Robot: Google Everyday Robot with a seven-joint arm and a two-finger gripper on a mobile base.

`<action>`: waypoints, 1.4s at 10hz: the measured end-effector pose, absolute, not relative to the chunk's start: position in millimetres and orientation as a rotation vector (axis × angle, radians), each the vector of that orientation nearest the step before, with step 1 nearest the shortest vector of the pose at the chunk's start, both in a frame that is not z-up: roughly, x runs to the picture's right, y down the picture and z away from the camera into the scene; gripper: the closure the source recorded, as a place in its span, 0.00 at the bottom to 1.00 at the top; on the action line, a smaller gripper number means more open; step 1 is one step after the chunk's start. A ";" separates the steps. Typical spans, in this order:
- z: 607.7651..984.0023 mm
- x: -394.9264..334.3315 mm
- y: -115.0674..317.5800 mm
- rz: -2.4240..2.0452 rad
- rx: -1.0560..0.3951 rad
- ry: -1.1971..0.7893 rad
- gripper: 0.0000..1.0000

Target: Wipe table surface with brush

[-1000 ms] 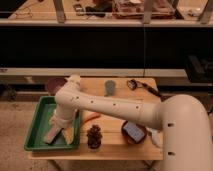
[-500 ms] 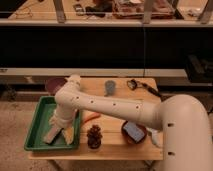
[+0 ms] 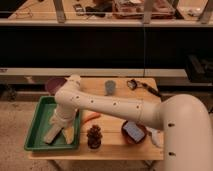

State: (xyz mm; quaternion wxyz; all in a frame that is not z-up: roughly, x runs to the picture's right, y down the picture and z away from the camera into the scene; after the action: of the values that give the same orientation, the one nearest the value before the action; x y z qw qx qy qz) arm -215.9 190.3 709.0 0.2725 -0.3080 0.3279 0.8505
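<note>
The table surface (image 3: 115, 105) is a pale wooden top. The brush (image 3: 133, 84) lies near its far right edge, a dark round head with a thin black handle pointing right. My gripper (image 3: 61, 134) hangs over the green tray at the table's left end, far from the brush. Its two pale fingers (image 3: 51, 136) point down into the tray and stand apart, open. Nothing is held between them.
The green tray (image 3: 37, 125) fills the left end. A purple bowl (image 3: 54, 84) and a grey cup (image 3: 110, 87) stand at the back. An orange piece (image 3: 92, 118), a pine cone (image 3: 94, 136) and a dark bowl with a blue object (image 3: 134, 132) sit near the front.
</note>
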 end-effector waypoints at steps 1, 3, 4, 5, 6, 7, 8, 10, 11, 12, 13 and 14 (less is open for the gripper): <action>710.6 -207.4 183.9 2.325 -0.809 0.888 0.20; 713.1 -166.9 166.7 2.450 -0.748 0.898 0.20; 712.9 -143.0 159.8 2.505 -0.720 0.900 0.20; 711.1 -113.7 153.6 2.569 -0.684 0.900 0.20; 706.5 -88.3 149.4 2.628 -0.650 0.899 0.20; 701.6 -68.5 146.7 2.673 -0.621 0.897 0.20; 695.0 -43.8 144.1 2.729 -0.584 0.896 0.20; 672.8 12.4 141.1 2.863 -0.483 0.897 0.20; 664.8 30.3 141.5 2.906 -0.453 0.898 0.20; 650.2 62.3 142.5 2.983 -0.412 0.884 0.20; 640.1 82.2 142.7 3.032 -0.392 0.864 0.20; 632.7 94.3 143.3 3.061 -0.380 0.847 0.20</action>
State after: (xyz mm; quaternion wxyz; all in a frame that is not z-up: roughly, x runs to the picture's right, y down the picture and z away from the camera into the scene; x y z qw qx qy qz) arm 94.3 143.3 632.7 -0.0285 -0.1186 0.2648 0.9566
